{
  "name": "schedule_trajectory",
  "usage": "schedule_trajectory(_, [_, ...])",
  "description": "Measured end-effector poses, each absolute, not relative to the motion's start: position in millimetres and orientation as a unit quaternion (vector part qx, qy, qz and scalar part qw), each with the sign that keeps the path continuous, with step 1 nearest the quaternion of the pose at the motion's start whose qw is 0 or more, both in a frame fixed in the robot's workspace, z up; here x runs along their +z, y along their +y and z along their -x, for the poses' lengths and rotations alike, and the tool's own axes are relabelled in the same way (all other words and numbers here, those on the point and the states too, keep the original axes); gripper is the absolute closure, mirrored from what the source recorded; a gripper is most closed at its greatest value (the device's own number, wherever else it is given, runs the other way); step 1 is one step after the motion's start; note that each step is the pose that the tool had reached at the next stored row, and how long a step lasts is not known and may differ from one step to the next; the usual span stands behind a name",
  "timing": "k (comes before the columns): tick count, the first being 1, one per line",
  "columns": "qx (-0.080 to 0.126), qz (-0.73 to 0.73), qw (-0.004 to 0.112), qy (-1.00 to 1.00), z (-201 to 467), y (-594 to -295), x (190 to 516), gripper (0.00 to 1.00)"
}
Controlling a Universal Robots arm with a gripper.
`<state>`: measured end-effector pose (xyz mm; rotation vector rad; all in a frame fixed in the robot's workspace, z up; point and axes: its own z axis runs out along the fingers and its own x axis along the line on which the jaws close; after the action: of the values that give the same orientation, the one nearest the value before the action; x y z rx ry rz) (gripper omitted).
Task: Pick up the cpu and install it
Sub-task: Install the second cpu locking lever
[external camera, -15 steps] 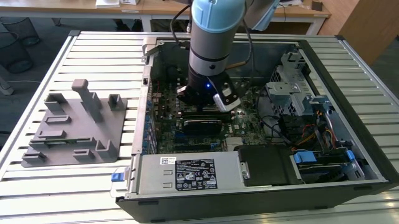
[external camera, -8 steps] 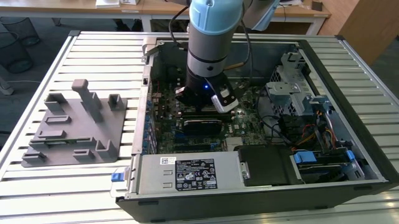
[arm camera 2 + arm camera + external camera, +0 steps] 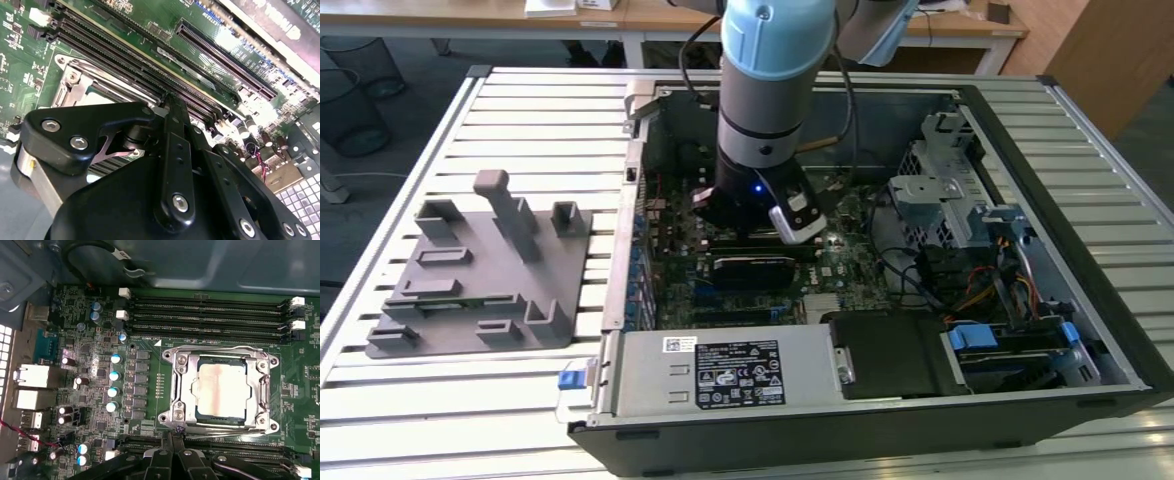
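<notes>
CPU [image 3: 221,390] sits flat inside the socket frame [image 3: 220,390] on the motherboard [image 3: 100,385], silvery top up, w/ the metal retention bracket around it and dark rim visible on all 4 sides. In the first wrist view it looks square to the frame, no corner riding high, so the seating part of the install appears done or nearly so.

Judged from that, the step in hand is the release/check at the socket. Doing it well means: keep the chip level, no sideways drag across the socket, no downward force beyond its own weight. Any lift-off should go straight up along the tool axis so the fingers don't snag the frame edge or the memory slots [image 3: 210,315] that run along the far side of the socket. A 2nd row of slots lies on the near side, right under the tool, so clearance there is tight.

Gripper [image 3: 173,439] hangs low inside the open PC case [image 3: 1067,110], just beside the socket's near edge. Fingertips are pressed together w/ no gap between them and nothing pinched: it's clenched on empty, not touching the CPU. The tips seem to hover at or just over the frame's near edge; contact w/ it can't be told. In the second wrist view the black linkage arms fold inward.

Grey holder tray [image 3: 474,275] sits on the slatted table [image 3: 454,400], near the table's edge at the exterior view's left, well apart from the case.
</notes>
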<state>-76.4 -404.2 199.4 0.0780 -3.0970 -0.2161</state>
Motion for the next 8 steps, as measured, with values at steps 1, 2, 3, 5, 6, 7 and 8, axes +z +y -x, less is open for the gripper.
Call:
schedule_trajectory(1, [-0.071,-0.025,0.018,-0.997,76.6,-404.2,198.8,0.89])
schedule_trajectory(2, [-0.072,-0.025,0.018,-0.997,76.9,-404.3,198.4,0.89])
schedule_trajectory(3, [-0.074,-0.025,0.018,-0.997,77.4,-404.3,198.1,0.89])
schedule_trajectory(5, [-0.079,-0.025,0.018,-0.996,77.9,-404.2,197.6,0.89])
schedule_trajectory(6, [-0.082,-0.025,0.018,-0.996,78.2,-404.2,197.4,0.89])
schedule_trajectory(7, [-0.084,-0.025,0.018,-0.996,78.4,-404.2,197.2,0.89])
schedule_trajectory(8, [-0.085,-0.025,0.018,-0.996,78.7,-404.2,196.8,0.89])
